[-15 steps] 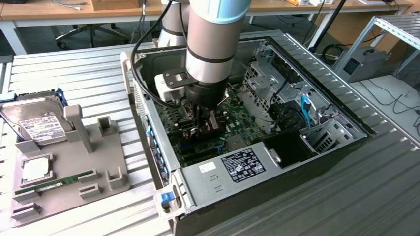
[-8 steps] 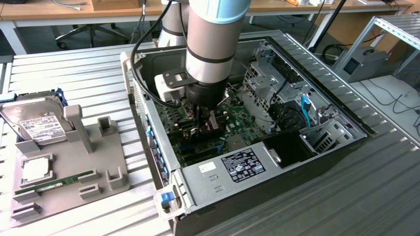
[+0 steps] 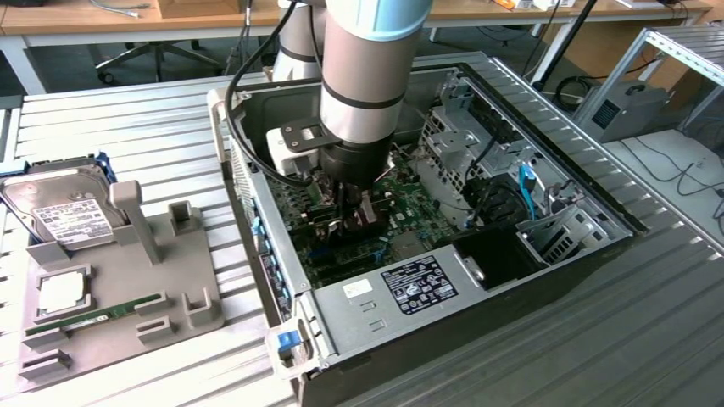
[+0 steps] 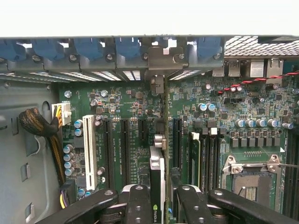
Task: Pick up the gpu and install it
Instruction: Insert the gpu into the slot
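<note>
Green motherboard (image 4: 126, 107) lies below your gripper (image 4: 161, 205), inside the open computer case (image 3: 237, 161) — the gripper's black fingers (image 4: 138, 205) pinch the gpu (image 4: 158, 172) from both sides. You see the card edge-on, upright over the black expansion slots (image 4: 125, 149); whether its edge sits in one, you cannot tell. Outside, on the grey holder (image 3: 169, 280), a hard drive (image 3: 63, 212) and a memory stick (image 3: 97, 315) rest.

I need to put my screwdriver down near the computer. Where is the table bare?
The slatted table is bare at the exterior view's right, beside the open case, and beyond the grey fixture at its left. Inside the case it is crowded: the gripper holds the gpu at the motherboard.
</note>
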`<action>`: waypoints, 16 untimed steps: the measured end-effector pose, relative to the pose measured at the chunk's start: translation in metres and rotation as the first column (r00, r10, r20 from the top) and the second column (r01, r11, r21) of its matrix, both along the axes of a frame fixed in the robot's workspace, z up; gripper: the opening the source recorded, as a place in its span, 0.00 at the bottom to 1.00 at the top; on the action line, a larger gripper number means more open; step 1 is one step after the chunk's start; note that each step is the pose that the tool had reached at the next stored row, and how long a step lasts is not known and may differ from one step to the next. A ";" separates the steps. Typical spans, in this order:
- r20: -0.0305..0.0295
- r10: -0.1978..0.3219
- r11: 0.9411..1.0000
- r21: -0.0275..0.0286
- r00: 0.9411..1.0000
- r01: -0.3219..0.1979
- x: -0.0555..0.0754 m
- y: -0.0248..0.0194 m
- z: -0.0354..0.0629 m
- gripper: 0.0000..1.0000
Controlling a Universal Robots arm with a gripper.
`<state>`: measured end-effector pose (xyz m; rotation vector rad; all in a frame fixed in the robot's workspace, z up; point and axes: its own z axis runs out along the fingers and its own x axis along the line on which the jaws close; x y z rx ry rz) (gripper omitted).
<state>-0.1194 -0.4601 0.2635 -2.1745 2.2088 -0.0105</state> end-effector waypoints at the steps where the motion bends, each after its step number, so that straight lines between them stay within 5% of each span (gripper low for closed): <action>1: 0.000 0.000 1.000 0.000 1.000 0.000 0.000 0.0000 0.0000 0.27; 5: 0.000 0.000 1.000 0.000 1.000 0.000 0.000 0.0000 0.0000 0.40; 16: 0.000 0.000 1.000 0.000 1.000 0.000 0.009 0.0000 0.0001 0.40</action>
